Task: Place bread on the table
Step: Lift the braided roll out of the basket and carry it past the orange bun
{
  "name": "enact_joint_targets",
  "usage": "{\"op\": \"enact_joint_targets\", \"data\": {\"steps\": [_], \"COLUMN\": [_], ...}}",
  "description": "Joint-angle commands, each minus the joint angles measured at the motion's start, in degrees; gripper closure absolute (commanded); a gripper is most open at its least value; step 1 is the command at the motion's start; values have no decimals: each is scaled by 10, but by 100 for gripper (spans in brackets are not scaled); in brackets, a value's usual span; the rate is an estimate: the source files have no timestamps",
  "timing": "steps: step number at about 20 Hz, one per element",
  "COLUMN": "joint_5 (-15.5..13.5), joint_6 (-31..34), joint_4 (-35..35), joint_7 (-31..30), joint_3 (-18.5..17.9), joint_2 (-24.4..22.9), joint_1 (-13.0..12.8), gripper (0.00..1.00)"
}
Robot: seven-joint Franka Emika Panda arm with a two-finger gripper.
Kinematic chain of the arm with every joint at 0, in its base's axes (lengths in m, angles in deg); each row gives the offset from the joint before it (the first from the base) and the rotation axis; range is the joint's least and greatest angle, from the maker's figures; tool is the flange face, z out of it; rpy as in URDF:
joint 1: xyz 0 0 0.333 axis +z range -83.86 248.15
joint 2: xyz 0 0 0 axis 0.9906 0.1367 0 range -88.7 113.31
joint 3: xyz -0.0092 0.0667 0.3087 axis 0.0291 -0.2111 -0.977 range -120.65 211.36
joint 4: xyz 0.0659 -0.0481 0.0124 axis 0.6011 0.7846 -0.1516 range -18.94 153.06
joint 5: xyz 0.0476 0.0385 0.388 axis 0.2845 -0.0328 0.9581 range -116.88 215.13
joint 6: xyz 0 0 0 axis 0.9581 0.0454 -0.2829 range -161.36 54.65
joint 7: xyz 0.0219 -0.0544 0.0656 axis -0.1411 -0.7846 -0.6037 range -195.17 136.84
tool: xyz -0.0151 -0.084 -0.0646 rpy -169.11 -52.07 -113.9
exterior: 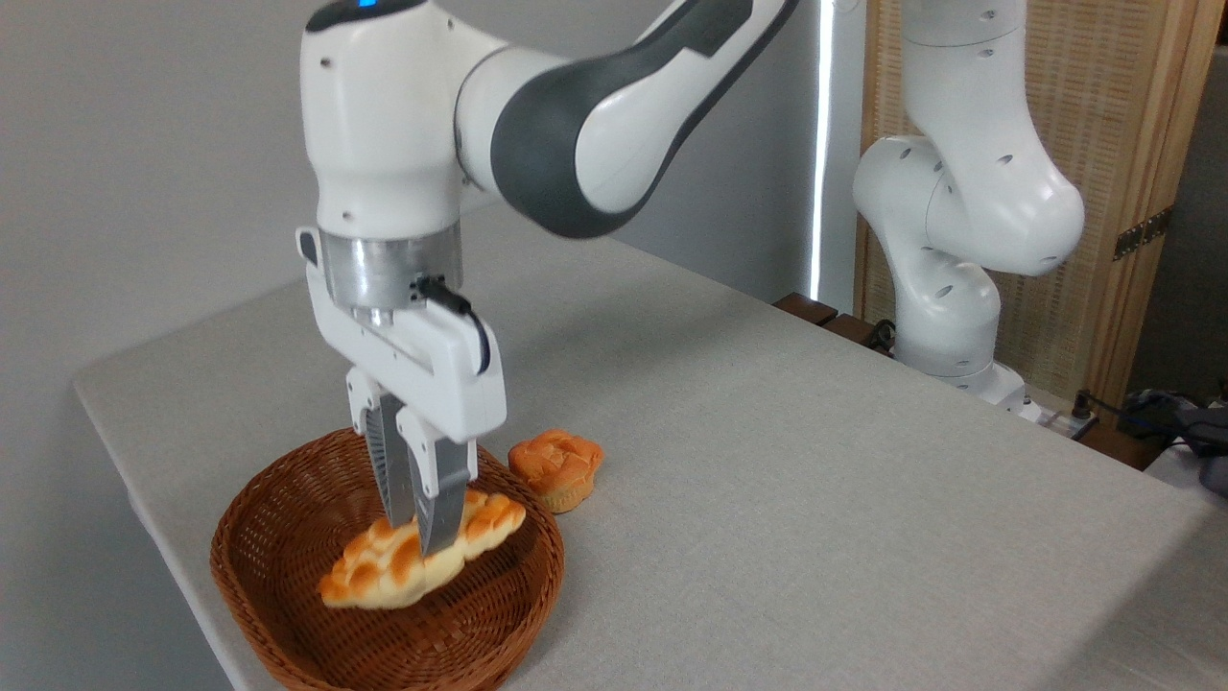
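The bread (376, 572), a long braided golden loaf, is inside the brown wicker basket (278, 499) at the front left, its right end tilted up. My gripper (414, 523) comes straight down over the loaf's middle. One finger stands in front of the loaf and the other behind, pressed against its sides, so the gripper is shut on it. I cannot tell whether the loaf still touches the basket floor. The grey cloth-covered table (815, 499) stretches out to the right of the basket.
A small round orange bun (556, 467) lies on the table just right of the basket's far rim. The arm's white base (945, 317) stands at the table's far right edge. The table's left edge runs close beside the basket.
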Motion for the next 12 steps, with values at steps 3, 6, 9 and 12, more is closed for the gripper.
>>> {"op": "enact_joint_targets", "data": {"steps": [3,6,9,12], "joint_5": [-34,-34,-33,-31], "joint_6": [58,119,183,241], "joint_4": [-10,-8,-2,32], "joint_7": [5,11,22,21], "joint_3": [-4,-5,-11,-33], "joint_2": [-43,-80,-112,-152], "joint_1": [1,1,1,2], "gripper": [57,57,57,56]}}
